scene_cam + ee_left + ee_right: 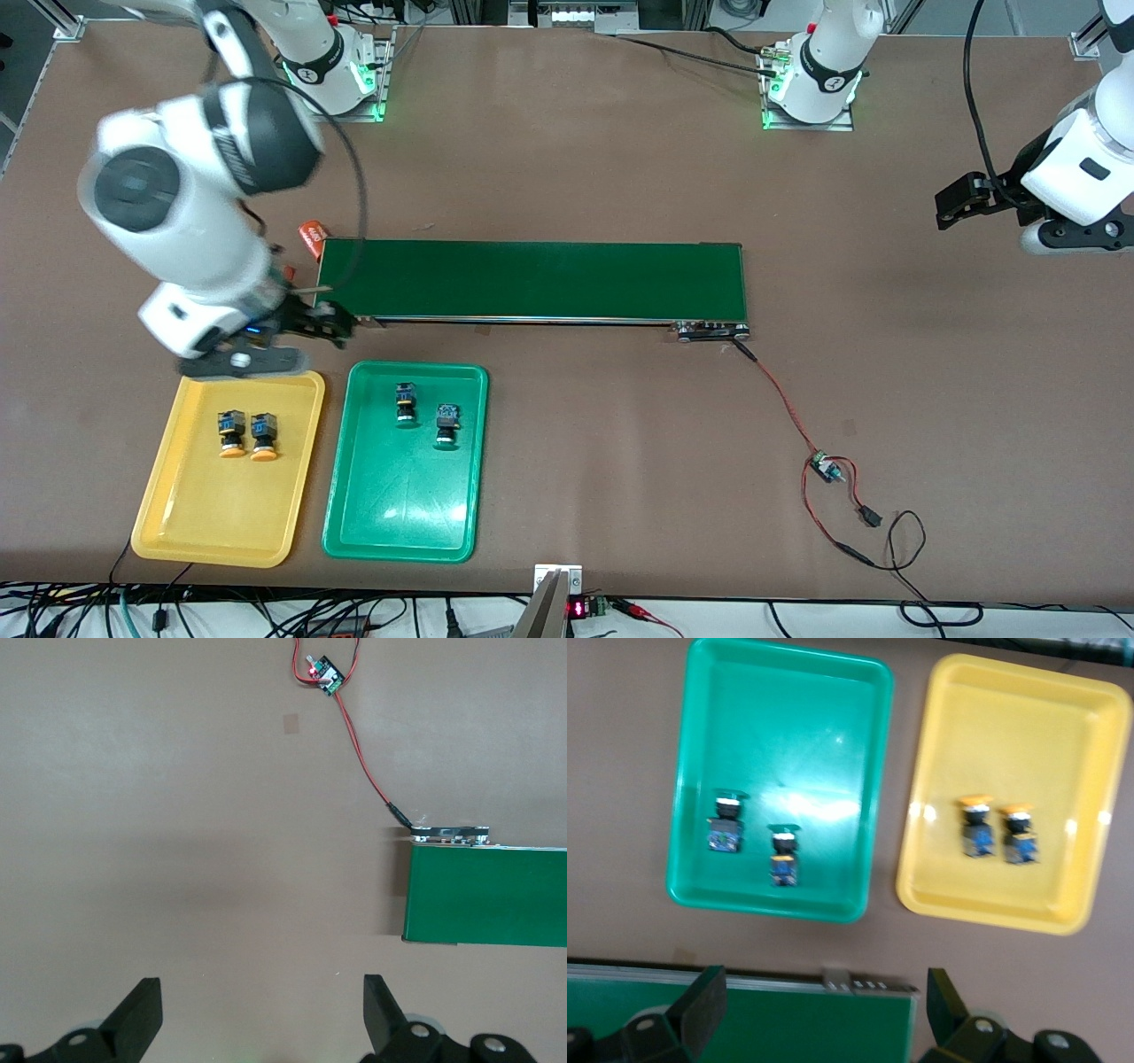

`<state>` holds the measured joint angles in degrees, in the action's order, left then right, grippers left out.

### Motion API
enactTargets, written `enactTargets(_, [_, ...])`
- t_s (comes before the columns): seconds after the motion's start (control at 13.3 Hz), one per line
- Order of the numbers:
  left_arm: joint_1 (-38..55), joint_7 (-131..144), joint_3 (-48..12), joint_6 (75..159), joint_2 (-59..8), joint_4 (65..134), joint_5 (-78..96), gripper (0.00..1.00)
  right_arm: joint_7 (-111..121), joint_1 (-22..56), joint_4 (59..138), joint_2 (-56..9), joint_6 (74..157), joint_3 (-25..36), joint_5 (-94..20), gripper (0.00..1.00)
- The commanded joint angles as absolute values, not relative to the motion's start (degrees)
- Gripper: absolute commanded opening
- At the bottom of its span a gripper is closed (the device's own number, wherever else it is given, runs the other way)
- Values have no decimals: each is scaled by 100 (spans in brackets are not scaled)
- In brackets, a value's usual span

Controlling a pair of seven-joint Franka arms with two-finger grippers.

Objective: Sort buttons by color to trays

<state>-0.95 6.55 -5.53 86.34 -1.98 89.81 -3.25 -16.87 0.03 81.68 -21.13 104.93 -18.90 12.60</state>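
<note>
Two orange-capped buttons [232, 433] [263, 436] lie side by side in the yellow tray [213, 518]. Two green-capped buttons [406, 403] [447, 424] lie in the green tray [399, 518] beside it. My right gripper [330, 323] hangs open and empty over the conveyor's end at the right arm's end of the table. In the right wrist view the right gripper [824, 1001] sits over the belt, with the green tray [780, 691], the yellow tray [1028, 726] and all the buttons in sight. My left gripper [952, 204] [263, 1010] waits open and empty over bare table at the left arm's end.
A long dark-green conveyor belt [532, 281] [487, 904] lies across the middle, farther from the front camera than the trays. An orange cylinder [312, 237] lies at its corner by the right arm. A red wire runs from the belt to a small circuit board [824, 465].
</note>
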Motion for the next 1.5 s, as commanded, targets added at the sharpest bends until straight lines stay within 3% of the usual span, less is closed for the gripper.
enactTargets(0.0, [-114, 571, -563, 8552, -185, 8877, -255, 100, -1538, -412, 8542, -1514, 10239, -1907, 1011, 100])
enactTargets(0.38, [-106, 571, -571, 8561, -185, 8877, -255, 100, -897, -861, 8955, -696, 9818, -1820, 906, 100])
enactTargets(0.75, [-132, 571, -501, 8569, -193, 8877, -202, 100, -424, -730, 9693, 245, 9677, -1100, 369, 100])
enactTargets(0.98, [-123, 571, -554, 8561, -193, 8877, -211, 100, -220, -186, 9738, 211, 9650, -476, 343, 100])
enactTargets(1.43, [-132, 571, -545, 8561, -211, 8807, -211, 100, -114, -167, 9791, 114, 9483, -457, 307, 100])
